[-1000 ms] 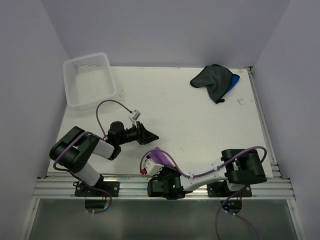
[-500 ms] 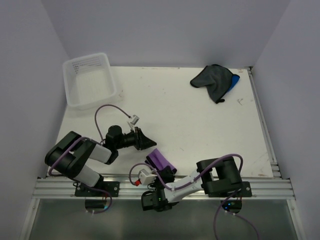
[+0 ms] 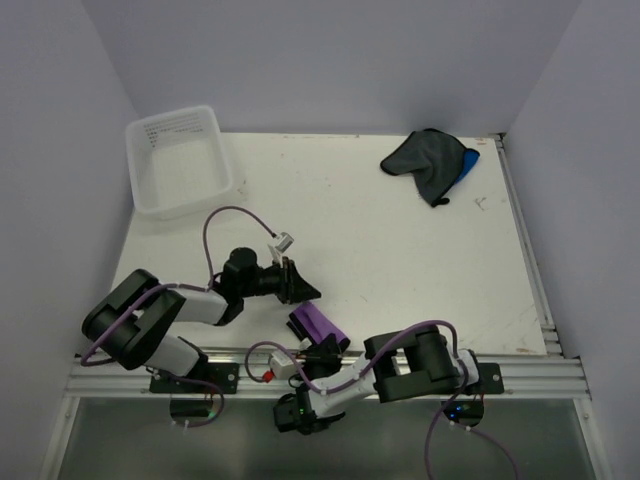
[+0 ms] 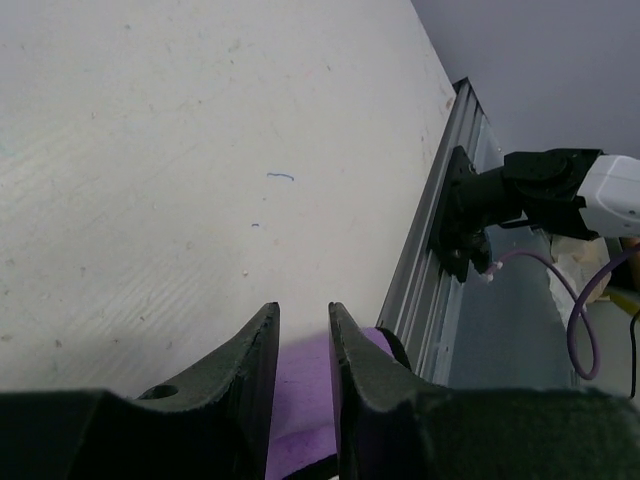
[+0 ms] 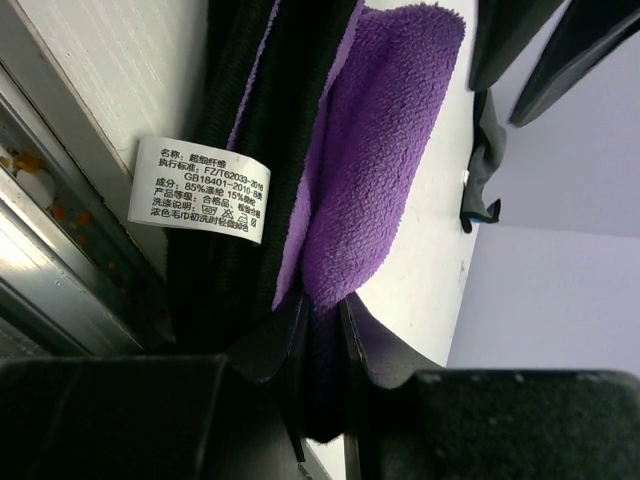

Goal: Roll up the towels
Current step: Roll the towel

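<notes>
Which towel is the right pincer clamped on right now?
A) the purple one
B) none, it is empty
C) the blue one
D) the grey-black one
A: the right wrist view shows the purple towel pinched between the fingers of the right pincer, while the grey-black towel and the blue towel lie together far from it.

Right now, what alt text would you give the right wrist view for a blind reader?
The right gripper has its jaws shut on a purple towel with a white care label, at the edge of the table, beside the metal rail.
</notes>
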{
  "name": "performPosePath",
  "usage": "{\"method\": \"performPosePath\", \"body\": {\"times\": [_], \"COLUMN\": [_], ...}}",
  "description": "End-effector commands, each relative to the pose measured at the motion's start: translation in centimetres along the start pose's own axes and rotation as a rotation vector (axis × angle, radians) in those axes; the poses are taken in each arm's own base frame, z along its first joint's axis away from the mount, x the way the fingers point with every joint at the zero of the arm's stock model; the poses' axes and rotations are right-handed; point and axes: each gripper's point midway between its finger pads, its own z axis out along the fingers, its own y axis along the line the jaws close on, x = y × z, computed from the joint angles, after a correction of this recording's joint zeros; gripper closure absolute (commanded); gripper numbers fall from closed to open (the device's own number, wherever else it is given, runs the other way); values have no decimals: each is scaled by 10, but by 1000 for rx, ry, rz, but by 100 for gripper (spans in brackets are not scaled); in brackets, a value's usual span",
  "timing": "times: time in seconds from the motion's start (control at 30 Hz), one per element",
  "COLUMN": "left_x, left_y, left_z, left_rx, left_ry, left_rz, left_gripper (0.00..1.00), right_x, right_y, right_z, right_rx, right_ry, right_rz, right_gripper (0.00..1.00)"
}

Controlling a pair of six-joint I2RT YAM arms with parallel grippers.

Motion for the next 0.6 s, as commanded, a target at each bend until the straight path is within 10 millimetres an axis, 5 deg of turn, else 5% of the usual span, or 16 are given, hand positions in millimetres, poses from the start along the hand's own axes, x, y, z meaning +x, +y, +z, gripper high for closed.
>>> {"method": "performPosePath", "body": {"times": [0.0, 0.2, 0.57], "left_x": [7, 32, 49], "left_y": [2, 9, 18], "left_z": [12, 19, 7], "left_rx": [-5, -62, -171], "left_ry": [59, 151, 185], "left_rz": [21, 14, 15], "left_gripper": [71, 72, 76], "right_x": [-6, -4, 2], "right_y": [-1, 7, 15], "right_z": [-4, -2, -1], "right_rx": [14, 11, -1], "right_ry": [-22, -7, 18], "right_rz": [34, 7, 12], "right_gripper": [100, 100, 100]}}
